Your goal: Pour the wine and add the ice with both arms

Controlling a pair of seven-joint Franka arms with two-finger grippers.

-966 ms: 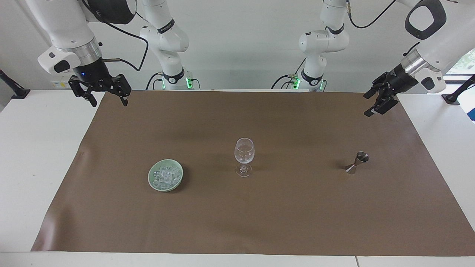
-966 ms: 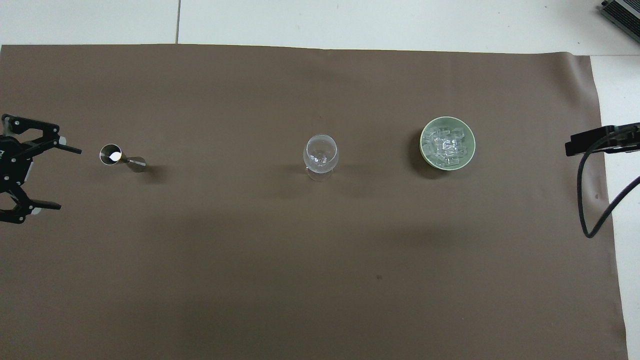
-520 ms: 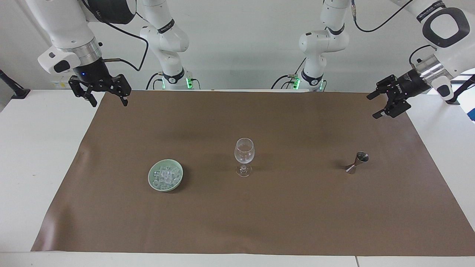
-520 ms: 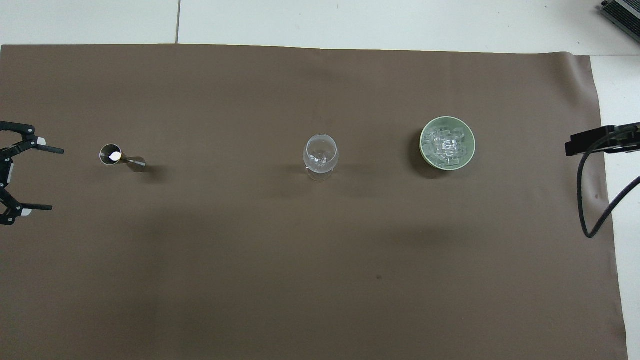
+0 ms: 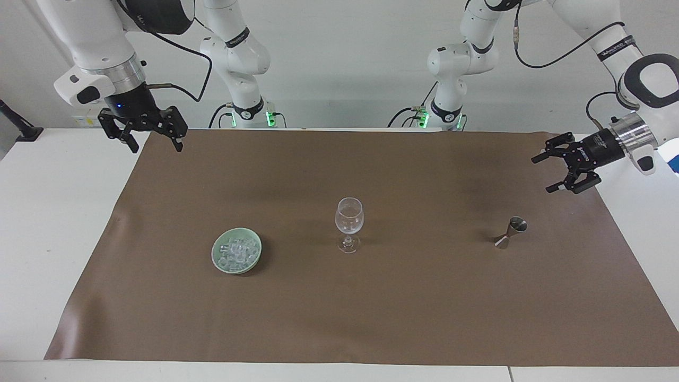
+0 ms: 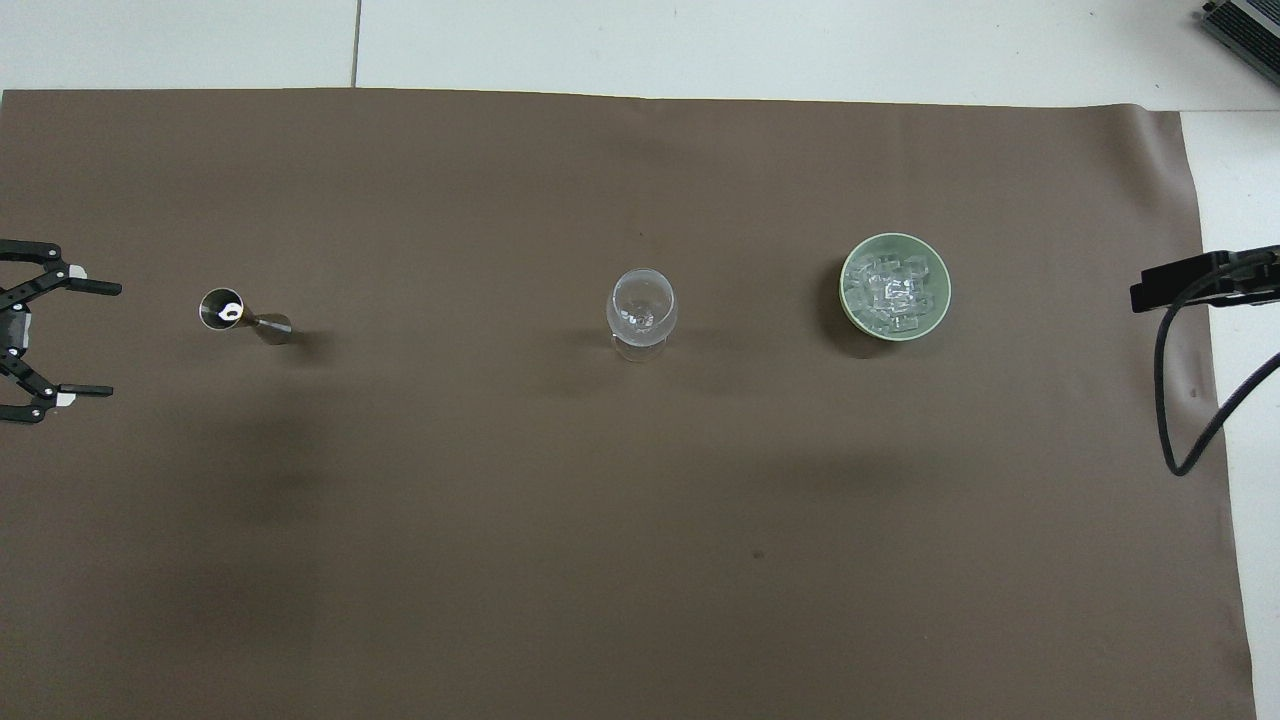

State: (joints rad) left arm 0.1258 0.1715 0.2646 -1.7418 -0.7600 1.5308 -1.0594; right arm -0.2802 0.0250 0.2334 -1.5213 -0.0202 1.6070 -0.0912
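A clear wine glass (image 5: 349,220) (image 6: 641,308) stands upright mid-mat. The ice (image 5: 238,251) (image 6: 893,290) is heaped in a pale green dish (image 5: 218,253) (image 6: 852,262) beside the glass, toward the right arm's end. A small steel jigger (image 5: 510,232) (image 6: 240,315) stands toward the left arm's end; I cannot tell whether it holds wine. My left gripper (image 5: 542,174) (image 6: 112,340) hangs open over the mat's edge, slanted down and pointing at the jigger, apart from it. My right gripper (image 5: 156,146) waits open over the mat's corner, holding nothing.
A brown mat (image 5: 371,307) covers most of the white table (image 5: 48,212). The right arm's black cable and gripper (image 6: 1195,282) show at the overhead view's edge. A grey device corner (image 6: 1245,25) lies off the mat.
My left gripper has swung outward and down toward the left arm's end of the table, turning at a downward slant to face the jigger. The right arm has not moved.
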